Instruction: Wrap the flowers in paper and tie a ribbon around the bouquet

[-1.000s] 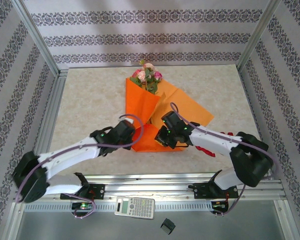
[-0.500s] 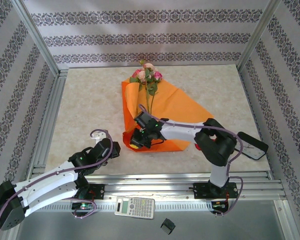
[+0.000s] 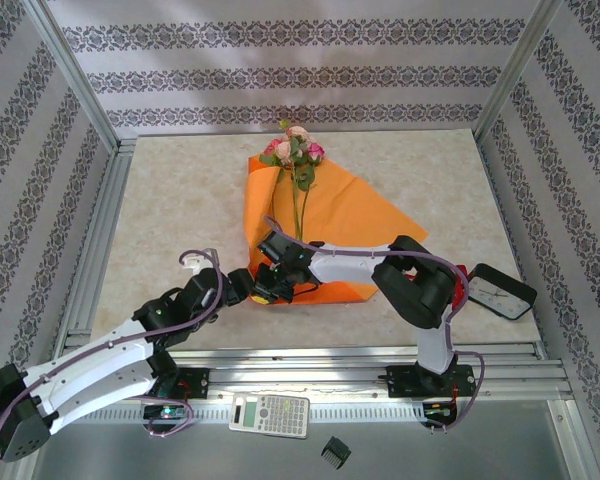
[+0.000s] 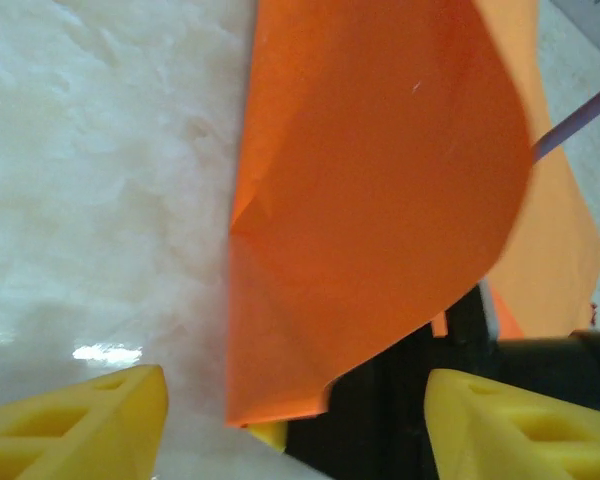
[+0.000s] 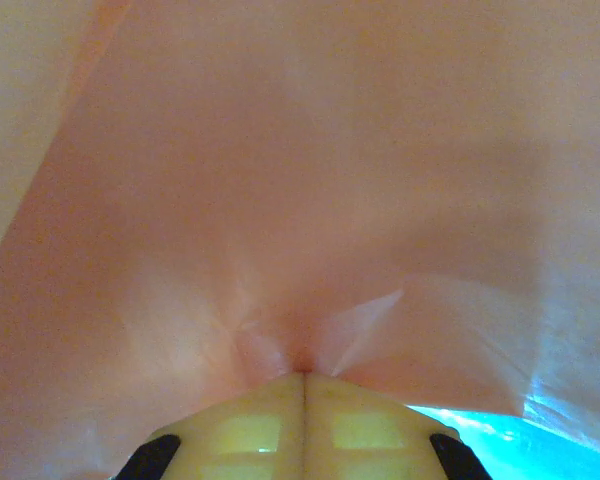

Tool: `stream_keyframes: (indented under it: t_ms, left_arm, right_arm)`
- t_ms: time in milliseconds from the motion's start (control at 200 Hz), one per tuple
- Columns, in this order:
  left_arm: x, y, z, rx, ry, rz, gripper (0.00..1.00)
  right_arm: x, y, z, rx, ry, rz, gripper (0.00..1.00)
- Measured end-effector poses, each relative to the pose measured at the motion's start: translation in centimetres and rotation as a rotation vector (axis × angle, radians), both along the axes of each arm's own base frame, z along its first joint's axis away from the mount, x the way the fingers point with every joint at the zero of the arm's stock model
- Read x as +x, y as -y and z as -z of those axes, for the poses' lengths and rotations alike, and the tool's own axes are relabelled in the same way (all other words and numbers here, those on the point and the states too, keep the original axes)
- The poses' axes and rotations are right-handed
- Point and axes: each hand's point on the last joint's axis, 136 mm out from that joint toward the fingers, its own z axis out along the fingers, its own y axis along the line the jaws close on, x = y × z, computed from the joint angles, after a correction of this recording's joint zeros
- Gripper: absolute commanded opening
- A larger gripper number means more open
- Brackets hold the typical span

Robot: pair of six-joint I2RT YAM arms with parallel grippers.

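Top external: left gripper has let go, jaws apart beside the near corner of the paper, right gripper clamped on it; fold reopened, flowers uncovered, so wrapping likely restarts.

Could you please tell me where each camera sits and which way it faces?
Top external: above and behind the bases, looking down at the table; left gripper, right gripper.
Left wrist: on the left arm, facing the bright orange creased wrapping paper; open yellow fingers.
Right wrist: on the right arm, against the paper; shut fingers pinch it.
Shared: the paper.
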Motion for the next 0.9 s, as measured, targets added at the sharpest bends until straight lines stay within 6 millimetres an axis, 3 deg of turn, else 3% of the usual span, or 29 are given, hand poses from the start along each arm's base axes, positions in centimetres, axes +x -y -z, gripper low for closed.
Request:
stream_keyframes:
  t_ms: [195, 310, 350, 495, 724, 899]
  left_arm:
    - [1.9, 0.5, 1.8, 0.048, -0.046, 0.075, 0.71]
    - [2.4, 1.0, 1.8, 0.103, -0.046, 0.128, 0.69]
    - [2.5, 0.9, 1.8, 0.119, -0.040, 0.138, 0.65]
    - [2.7, 0.5, 1.8, 0.153, -0.028, 0.154, 0.34]
    - [1.9, 0.2, 2.4, 0.144, -0.057, 0.160, 0.22]
    - [1.4, -0.2, 1.7, 0.117, -0.042, 0.147, 0.12]
  right_arm:
    - [0.2, 0.0, 0.2, 0.004, 0.010, 0.006, 0.10]
    - [0.2, 0.6, 0.7, -0.010, 0.000, 0.015, 0.08]
    - [0.2, 0.6, 0.8, -0.011, 0.001, 0.015, 0.08]
    - [0.3, 0.4, 0.7, 0.005, 0.012, 0.014, 0.05]
    - [0.4, 0.2, 0.6, 0.011, 0.019, 0.011, 0.04]
    - [0.6, -0.2, 0.7, 0.012, 0.020, 0.008, 0.04]
